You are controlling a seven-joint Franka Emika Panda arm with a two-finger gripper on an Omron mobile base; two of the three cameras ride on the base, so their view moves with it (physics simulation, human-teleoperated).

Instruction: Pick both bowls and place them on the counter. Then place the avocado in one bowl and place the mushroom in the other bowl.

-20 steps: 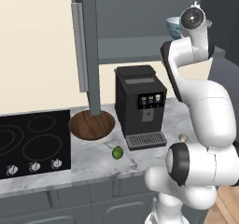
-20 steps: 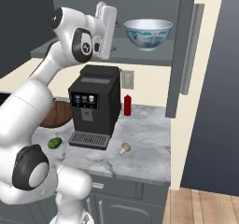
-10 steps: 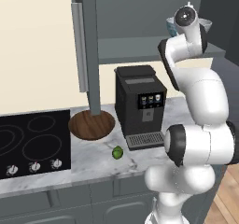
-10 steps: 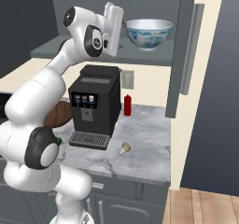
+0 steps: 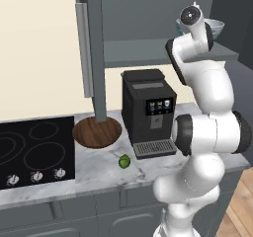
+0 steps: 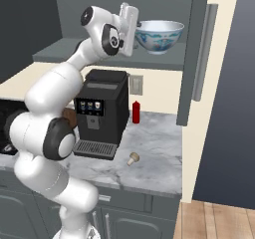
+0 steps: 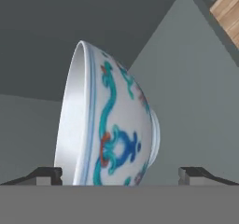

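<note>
The white bowl with blue pattern (image 6: 158, 35) stands on the upper cabinet shelf (image 6: 74, 51). In the hand view this bowl (image 7: 116, 129) appears on its side, close ahead between my two fingertips (image 7: 46, 175). My gripper (image 6: 137, 26) is open, level with the bowl and just left of its rim, gripping nothing. The brown wooden bowl (image 5: 97, 131) sits on the marble counter (image 5: 99, 169) beside the cabinet door. In front of the coffee machine lies the green avocado (image 5: 124, 161). The beige mushroom (image 6: 133, 158) lies on the counter further right.
A black coffee machine (image 5: 148, 112) stands under the shelf, with a red bottle (image 6: 135, 112) behind it. The black cooktop (image 5: 29, 152) is at the left. Open grey cabinet doors (image 6: 199, 54) flank the shelf. The white bowl (image 5: 213, 27) is half hidden behind my arm.
My arm has reached up and towards the shelf, bringing the open gripper up close to the white bowl. The bowls, avocado and mushroom have not moved.
</note>
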